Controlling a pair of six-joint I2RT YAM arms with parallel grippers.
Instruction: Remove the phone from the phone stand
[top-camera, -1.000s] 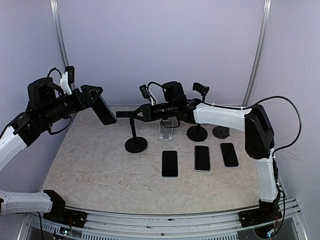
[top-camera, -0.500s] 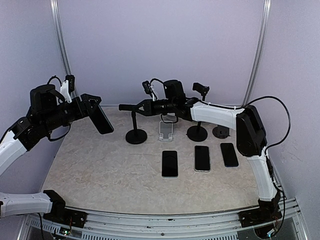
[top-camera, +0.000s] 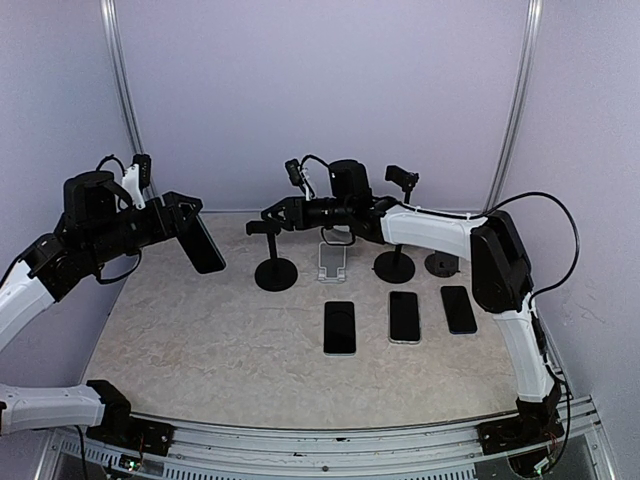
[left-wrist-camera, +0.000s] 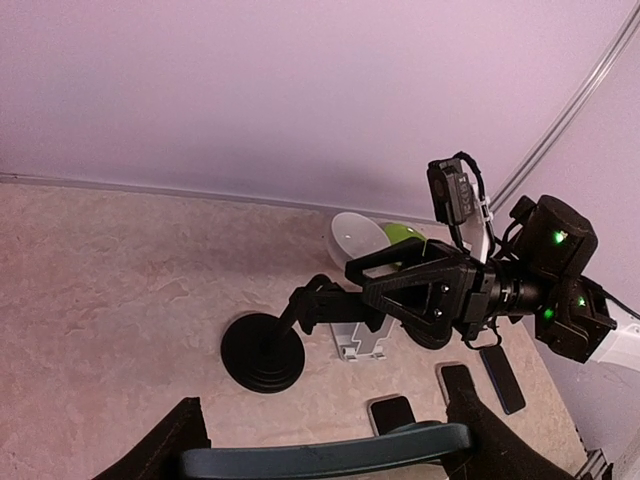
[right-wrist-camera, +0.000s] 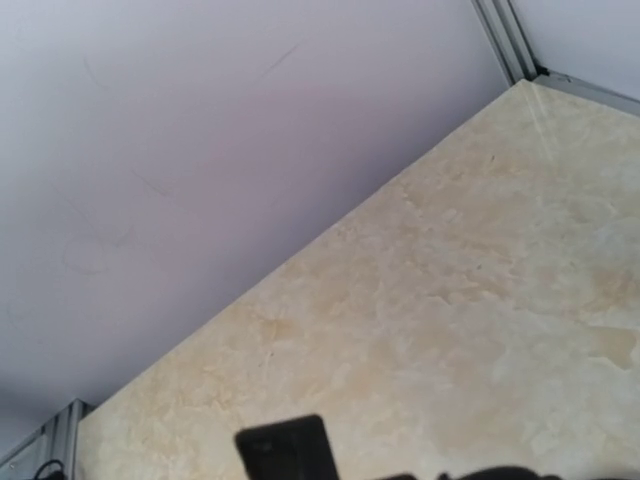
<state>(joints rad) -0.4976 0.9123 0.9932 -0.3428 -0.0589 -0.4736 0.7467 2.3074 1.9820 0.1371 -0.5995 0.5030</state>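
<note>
Top external view: we are holding the phone (top-camera: 207, 250) clear of the stand (top-camera: 275, 272) and well to its left. The left gripper (top-camera: 185, 218) is pinching its upper end, long axis slanting down rightward. The right gripper (top-camera: 282, 212) is hovering beside the stand's head, jaws standing spread.

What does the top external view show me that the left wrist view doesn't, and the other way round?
Only top external: a small black disc, right of the clear plastic stand. Only left wrist: green lights on the right arm, and the dark phone's thin edge between the left gripper's fingers. Both: the black pole stand by the right gripper, the clear plastic stand, three dark phones lying flat.
</note>
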